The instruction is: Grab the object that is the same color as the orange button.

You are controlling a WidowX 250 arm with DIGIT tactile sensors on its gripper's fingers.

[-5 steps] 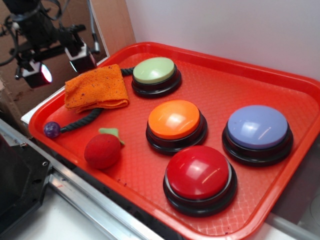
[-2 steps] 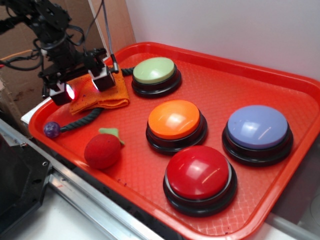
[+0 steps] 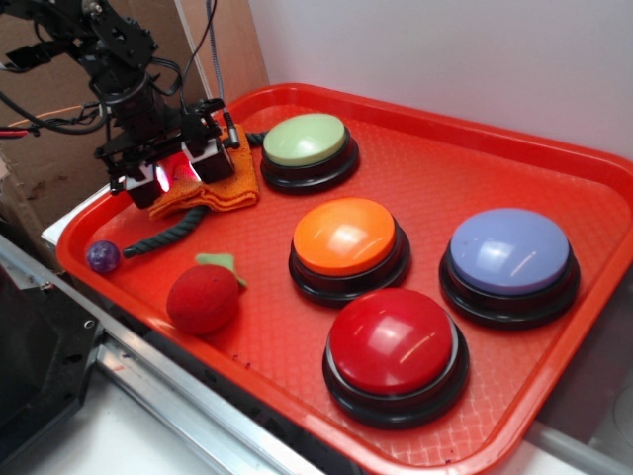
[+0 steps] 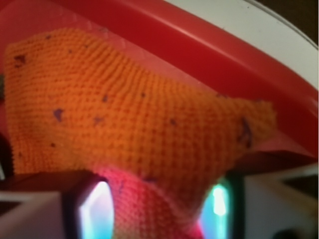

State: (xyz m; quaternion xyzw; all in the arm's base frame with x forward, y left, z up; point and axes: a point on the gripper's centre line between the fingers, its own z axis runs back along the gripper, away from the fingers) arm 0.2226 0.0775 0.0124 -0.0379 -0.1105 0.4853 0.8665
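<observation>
The object, a small orange knitted cloth [image 3: 226, 188], lies at the far left corner of the red tray [image 3: 475, 124]. My gripper [image 3: 173, 174] is pressed down on top of it and hides most of it. In the wrist view the cloth [image 4: 129, 109] fills much of the frame, and a raised fold of it lies in my open gripper [image 4: 157, 209], between the lit fingers [image 4: 94, 214]. The orange button [image 3: 345, 236], a glossy dome on a black base, stands near the middle of the tray, well to the right of the gripper.
A green button [image 3: 305, 139] stands right next to the cloth. A red button [image 3: 393, 341] and a purple button [image 3: 509, 250] sit at the front and right. A red foam ball [image 3: 202, 299] and a dark rope [image 3: 168, 235] with a purple bead [image 3: 102, 256] lie near the left rim.
The gripper has come down from above the tray's left corner onto the cloth, and its fingers have begun to close around a fold of it.
</observation>
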